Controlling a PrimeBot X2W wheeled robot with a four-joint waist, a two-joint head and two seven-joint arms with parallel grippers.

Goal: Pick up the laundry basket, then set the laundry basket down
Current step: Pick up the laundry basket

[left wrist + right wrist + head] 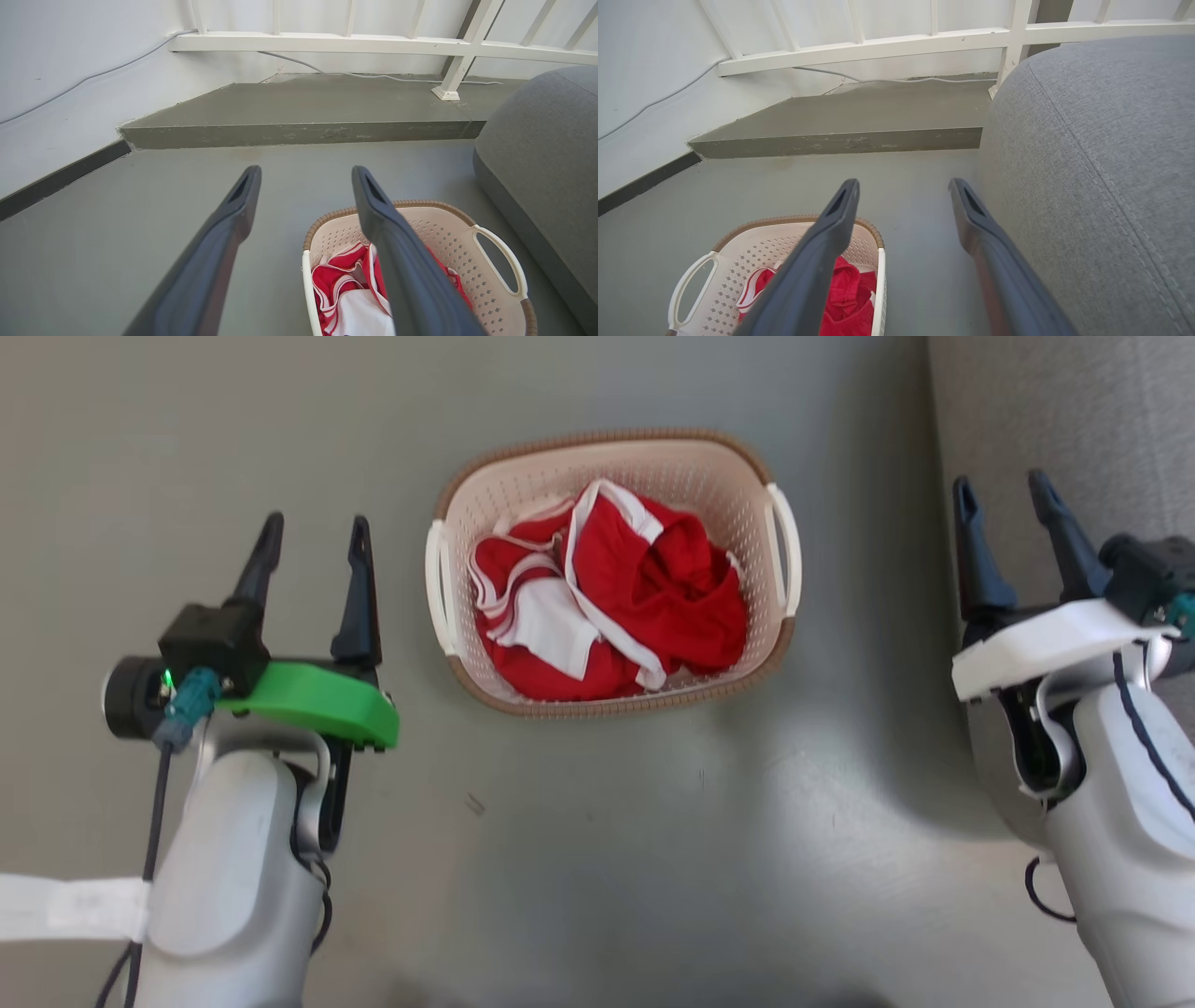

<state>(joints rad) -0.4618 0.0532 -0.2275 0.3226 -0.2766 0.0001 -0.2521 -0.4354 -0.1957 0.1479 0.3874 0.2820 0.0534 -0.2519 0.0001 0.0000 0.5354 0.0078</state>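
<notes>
Pre-grasp step: you held left gripper [316,523] and right gripper [1000,481] spread, empty, flanking laundry basket [653,462] on floor [597,849]. Next move probably needed fingers under white handles [789,560].

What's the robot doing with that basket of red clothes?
The robot is getting ready to pick up the laundry basket, which sits on the grey floor with red and white clothes inside. Its left tool and right tool are both open and empty, one on each side of the basket, not touching it. The right tool is over a grey cushioned seat.
</notes>
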